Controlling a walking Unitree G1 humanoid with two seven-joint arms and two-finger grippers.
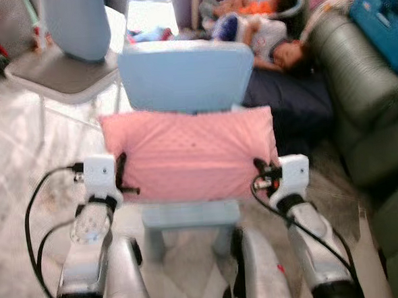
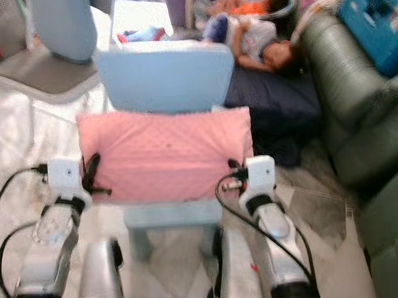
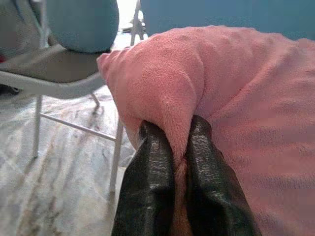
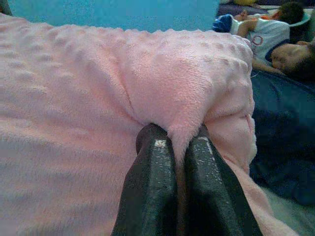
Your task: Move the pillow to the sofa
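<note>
- A pink pillow (image 1: 189, 155) is held up in front of a small blue chair (image 1: 181, 76).
- The left gripper (image 3: 177, 162) pinches its left edge; the right gripper (image 4: 179, 164) pinches its right edge, both clamped on fabric.
- The green sofa (image 1: 365, 105) sits far right.
- Risk: thin folds may slip free while lifted.

The pillow (image 1: 189, 156) is held up above the seat of a small chair (image 1: 181, 76) at the centre. The left gripper (image 1: 121, 174) pinches the pillow's edge at 9 o'clock and the right gripper (image 1: 261, 171) pinches it at 3 o'clock. A 2nd chair (image 1: 66, 69) stands at 11 o'clock, behind and left of the 1st. The sofa (image 1: 366, 112) runs along the 3 o'clock side. At 1 o'clock, behind the small chair, 2 people (image 1: 266, 37) lie on a mattress (image 1: 287, 96) beside the sofa.
</note>
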